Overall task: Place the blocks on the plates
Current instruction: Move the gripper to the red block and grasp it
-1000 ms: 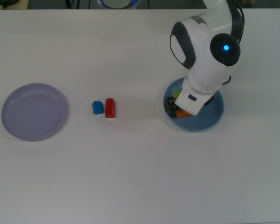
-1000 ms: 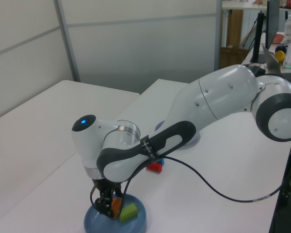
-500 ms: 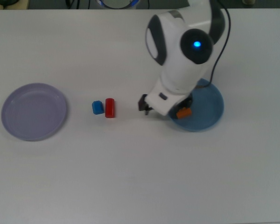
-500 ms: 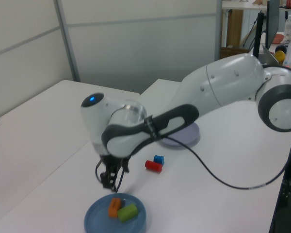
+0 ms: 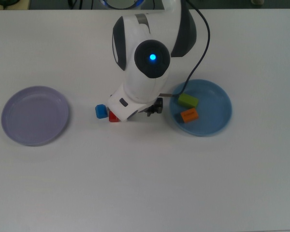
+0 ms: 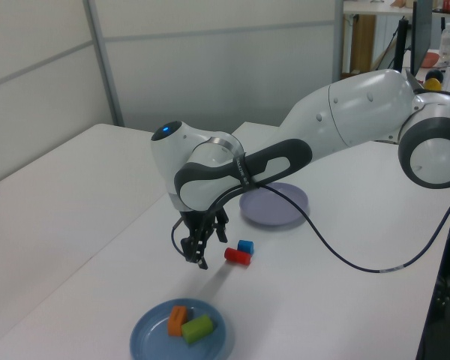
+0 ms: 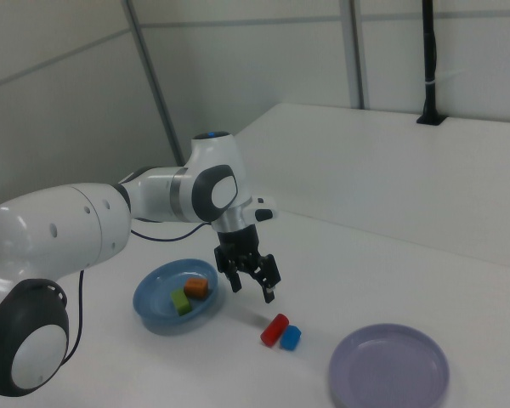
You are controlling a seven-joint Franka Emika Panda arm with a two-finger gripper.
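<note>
The light blue plate (image 5: 216, 110) (image 6: 151, 336) (image 7: 153, 299) holds the green block (image 5: 188, 100) (image 6: 198, 328) (image 7: 181, 301) and the orange block (image 5: 189, 115) (image 6: 178, 320) (image 7: 195, 288). Between the two plates, on the table, the red block (image 6: 238, 256) (image 7: 274, 330) and the blue cube (image 5: 101, 111) (image 6: 245, 246) (image 7: 290, 337) lie side by side. In the top view the arm covers most of the red block (image 5: 113, 117). The lavender plate (image 5: 35, 115) (image 6: 274, 204) (image 7: 388, 367) holds nothing. My gripper (image 5: 153, 107) (image 6: 196, 259) (image 7: 253, 292) hangs open and empty above the table, between the blue plate and the red block.
The white table carries only the plates, the blocks and a black pole stand. A black cable (image 6: 345, 264) trails from the arm over the table. The table's far edge in the left view borders a desk with a monitor (image 6: 412, 45).
The gripper has risen out of the blue plate and swung toward the red and blue blocks, leaving the orange block beside the green one on that plate.
</note>
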